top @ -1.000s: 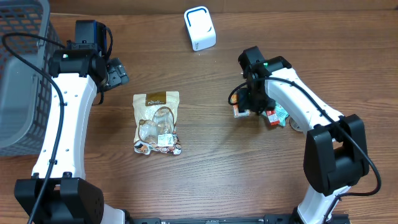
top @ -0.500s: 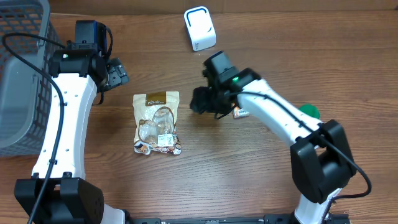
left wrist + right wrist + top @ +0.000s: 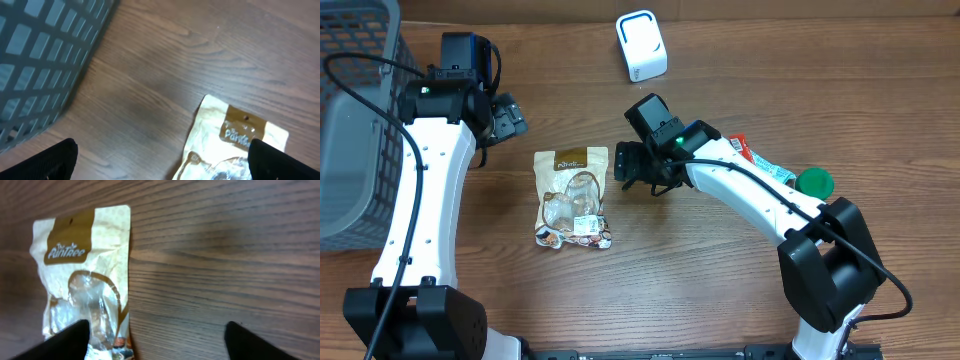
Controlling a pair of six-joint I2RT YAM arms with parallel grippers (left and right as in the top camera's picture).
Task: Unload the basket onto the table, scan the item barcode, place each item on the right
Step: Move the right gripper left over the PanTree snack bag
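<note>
The snack pouch lies flat on the desk, left of centre. Its long axis runs 12 to 6 o'clock in the overhead view, with the brown header at the 12 o'clock end.

The right claw hangs just beside the pouch's upper right edge, so the pouch sits at about 8 o'clock from it. Its jaws stand wide with nothing between them. In the right wrist view most of the gap between the fingers is over bare wood, and the pouch lies off toward 9 o'clock, reaching only the left finger.

The left claw is also spread wide and empty. It sits farther off, with the pouch at about 5 o'clock from it. The right arm is therefore the nearer one and looks set to make the pick.

To straddle the pouch across its narrow width, the right claw would likely need to shift toward 8 o'clock. The white scanner stands well apart, at roughly 1 o'clock from the pouch, so any carry would run that way. A barcode label is visible on the upturned face.
</note>
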